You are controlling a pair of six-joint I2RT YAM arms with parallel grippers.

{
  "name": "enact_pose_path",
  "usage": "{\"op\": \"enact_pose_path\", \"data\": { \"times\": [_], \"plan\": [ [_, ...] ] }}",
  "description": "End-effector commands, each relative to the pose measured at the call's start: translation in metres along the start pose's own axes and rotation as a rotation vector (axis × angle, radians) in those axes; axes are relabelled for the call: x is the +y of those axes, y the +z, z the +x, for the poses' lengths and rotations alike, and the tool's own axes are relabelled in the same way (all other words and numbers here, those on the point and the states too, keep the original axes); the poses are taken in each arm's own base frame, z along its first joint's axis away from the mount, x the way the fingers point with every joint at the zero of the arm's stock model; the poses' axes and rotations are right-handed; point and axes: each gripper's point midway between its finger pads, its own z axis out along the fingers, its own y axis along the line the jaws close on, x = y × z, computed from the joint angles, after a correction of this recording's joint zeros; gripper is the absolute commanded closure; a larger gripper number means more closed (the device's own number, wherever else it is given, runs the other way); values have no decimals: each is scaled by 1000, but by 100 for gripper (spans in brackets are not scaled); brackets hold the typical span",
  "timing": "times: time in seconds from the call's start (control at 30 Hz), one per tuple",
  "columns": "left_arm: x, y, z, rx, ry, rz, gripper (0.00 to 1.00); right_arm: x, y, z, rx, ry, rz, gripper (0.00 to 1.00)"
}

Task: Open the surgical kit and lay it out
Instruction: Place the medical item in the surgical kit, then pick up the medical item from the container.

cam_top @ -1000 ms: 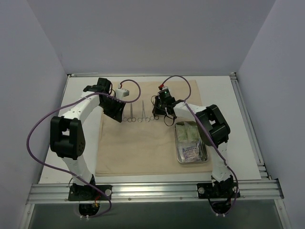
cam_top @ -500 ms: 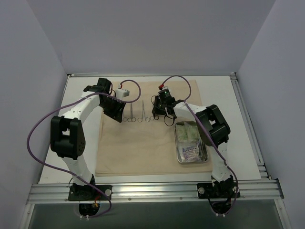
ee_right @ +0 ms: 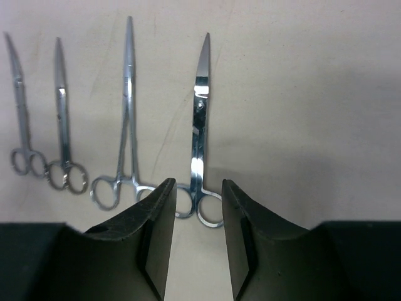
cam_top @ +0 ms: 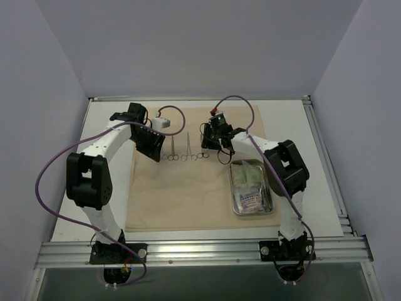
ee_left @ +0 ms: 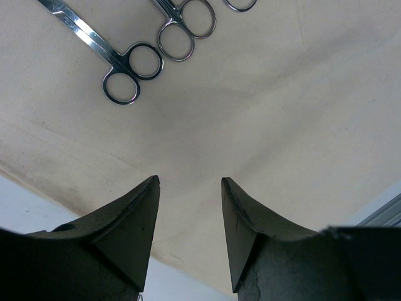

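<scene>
On the beige cloth wrap (cam_top: 182,194) spread over the desk (cam_top: 285,125), we see four ring-handled tools laid parallel, presumably for easy picking, steel tray (cam_top: 232,194) nearby, with the left end effector (ee_left: 190,182) and right end effector (ee_right: 197,182) hovering open, empty.

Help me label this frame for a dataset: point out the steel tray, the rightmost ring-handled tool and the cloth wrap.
steel tray (cam_top: 253,213), top external view, its near rim.
rightmost ring-handled tool (ee_right: 198,135), right wrist view, middle of its shaft.
cloth wrap (cam_top: 182,194), top external view, bare middle area.
</scene>
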Motion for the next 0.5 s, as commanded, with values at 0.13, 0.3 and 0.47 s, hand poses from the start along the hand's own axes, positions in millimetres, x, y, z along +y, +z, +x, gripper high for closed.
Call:
{"op": "enact_pose_path", "data": {
  "times": [0.13, 0.3, 0.47],
  "plan": [
    [-2, -15, -17, -49, 22, 13, 47, -25, -134, -56, -130, -49, 225, 75],
    [-2, -16, -17, -48, 19, 12, 47, -87, -178, -1, -42, -3, 449, 82],
    [-3, -17, -17, -43, 9, 15, 47, -119, -205, 50, 62, 78, 524, 77]
  ]
}}
